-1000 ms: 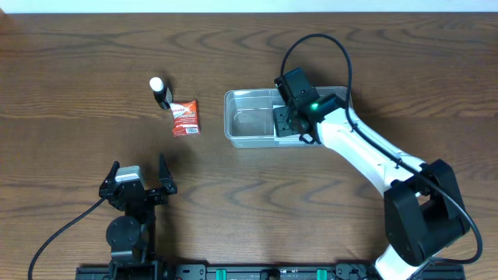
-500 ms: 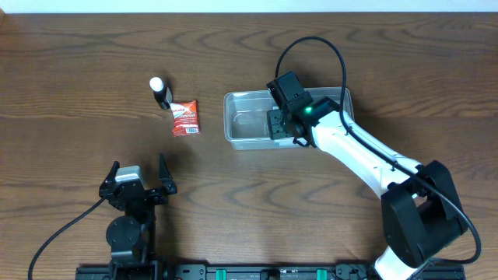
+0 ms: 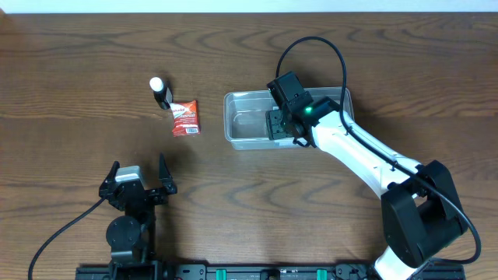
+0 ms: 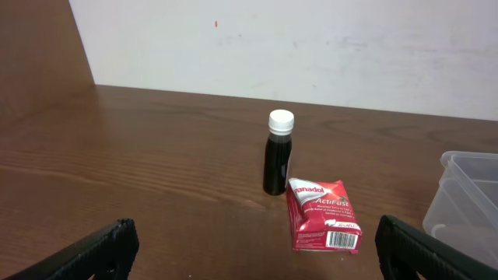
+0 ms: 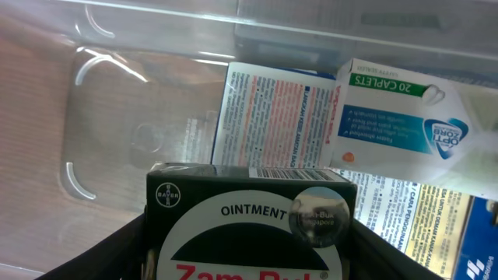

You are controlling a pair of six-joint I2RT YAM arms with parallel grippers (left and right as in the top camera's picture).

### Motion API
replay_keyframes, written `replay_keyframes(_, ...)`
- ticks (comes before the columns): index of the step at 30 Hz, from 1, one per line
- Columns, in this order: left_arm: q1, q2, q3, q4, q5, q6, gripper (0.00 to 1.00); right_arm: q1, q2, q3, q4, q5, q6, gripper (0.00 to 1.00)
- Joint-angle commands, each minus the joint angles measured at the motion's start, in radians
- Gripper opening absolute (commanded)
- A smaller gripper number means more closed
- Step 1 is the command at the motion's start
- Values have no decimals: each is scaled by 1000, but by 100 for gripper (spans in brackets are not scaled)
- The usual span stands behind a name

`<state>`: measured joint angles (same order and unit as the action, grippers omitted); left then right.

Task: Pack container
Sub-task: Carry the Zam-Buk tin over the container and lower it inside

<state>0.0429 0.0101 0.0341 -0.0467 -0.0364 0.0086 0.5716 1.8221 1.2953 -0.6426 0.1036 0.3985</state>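
The container [image 3: 247, 125] is a clear plastic tub at the table's centre right; its floor shows in the right wrist view [image 5: 132, 117]. My right gripper [image 3: 278, 124] is over the tub's middle, opening around a black ointment box [image 5: 249, 225]. Inside the tub lie a white leaflet-printed box [image 5: 276, 117] and a white-and-blue caplets box [image 5: 405, 132]. A dark bottle with a white cap [image 3: 160, 92] and a red packet [image 3: 185, 118] sit left of the tub. My left gripper [image 3: 138, 180] is open and empty at the front left.
In the left wrist view, the bottle [image 4: 278, 155] stands upright, the red packet [image 4: 323, 227] lies just in front of it, and the container's corner [image 4: 467, 202] is at the right edge. A white wall bounds the table's far side.
My right gripper moved a little to the left over the container with the ointment box and is opening. The left arm has not moved.
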Motion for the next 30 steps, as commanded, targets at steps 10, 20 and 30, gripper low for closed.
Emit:
replay_keyframes(10,-4,-6,-30,-19,-8,18,98,11,3,14,-27,29,5,67)
replay_keyframes(20,-4,-6,-30,-19,-8,18,98,-3,4,14,-53,65,5,67)
replay_keyframes(30,-4,-6,-30,-19,-8,18,98,-37,4,14,-61,65,5,69)
